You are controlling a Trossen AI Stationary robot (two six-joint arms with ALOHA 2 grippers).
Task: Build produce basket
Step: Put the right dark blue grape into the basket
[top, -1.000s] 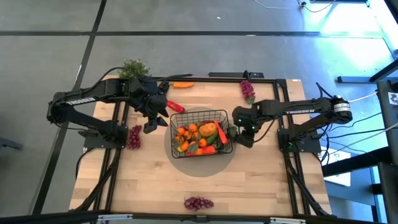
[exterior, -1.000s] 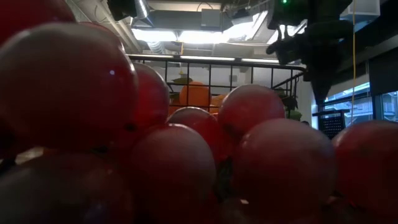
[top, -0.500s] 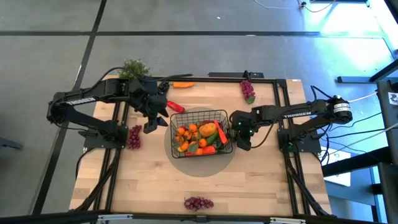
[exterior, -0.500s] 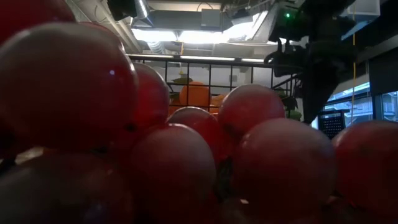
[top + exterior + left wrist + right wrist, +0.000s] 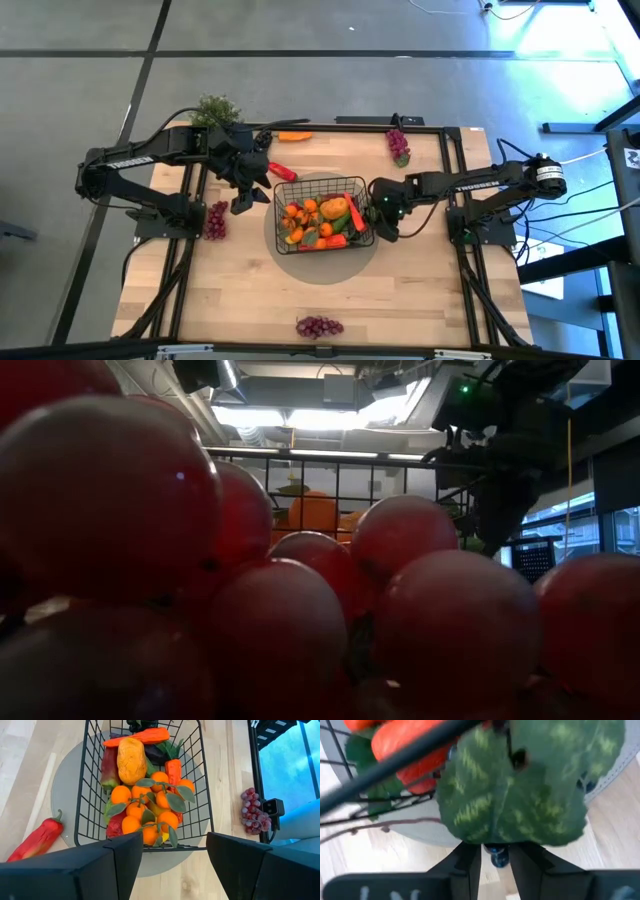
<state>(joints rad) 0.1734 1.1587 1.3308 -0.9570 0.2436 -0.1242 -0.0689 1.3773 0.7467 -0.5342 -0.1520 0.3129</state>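
Nearest the low camera, a cluster of red grapes (image 5: 250, 590) fills almost the whole view; from above it lies at the table's (image 5: 250, 290) near edge, well apart from everything else. Beyond it, mid-table, the black wire basket (image 5: 322, 184) sits on a round grey mat (image 5: 320, 268), loaded with oranges (image 5: 145, 807), a yellow-orange potato-shaped piece (image 5: 131, 754), carrots (image 5: 145, 736) and leafy stems. The right tool (image 5: 376, 212) is just beside the basket's right wall; its wrist view shows the two fingers (image 5: 465, 862) set close, pinching the stem of a mottled green leaf or gourd-like piece (image 5: 520, 785), which presses against the basket's wire; whether that piece is inside or outside the wall cannot be told. The left tool (image 5: 244, 203) hangs at the basket's left side, its fingers (image 5: 125, 855) spread wide and empty, the basket showing between them. A red pepper (image 5: 282, 171) lies on the table just beside the basket's far-left corner. A second grape bunch (image 5: 216, 219) sits near the left arm's base. Farther back, a third bunch (image 5: 398, 143) lies near the far-right corner, a carrot (image 5: 294, 136) at the far edge, and a leafy green plant (image 5: 216, 108) at the far left.
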